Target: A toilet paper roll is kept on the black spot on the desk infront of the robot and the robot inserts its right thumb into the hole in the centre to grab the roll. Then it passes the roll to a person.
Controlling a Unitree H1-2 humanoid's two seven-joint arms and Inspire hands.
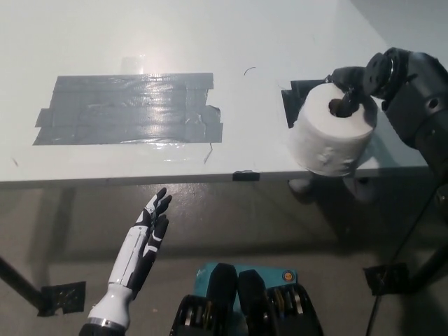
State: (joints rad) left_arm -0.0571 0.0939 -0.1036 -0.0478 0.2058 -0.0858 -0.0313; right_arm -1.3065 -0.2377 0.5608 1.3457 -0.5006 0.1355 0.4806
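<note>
White bench (210, 35) carries the toilet paper roll (330, 136) at its right front edge; the right robot hand (357, 84) grasps it, thumb in the core. Left robot hand (143, 241) rests below, fingers apart.

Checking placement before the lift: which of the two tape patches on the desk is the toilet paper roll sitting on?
The small black patch at the right, mostly hidden under the white toilet paper roll; the wide grey tape patch lies bare at the left.
</note>
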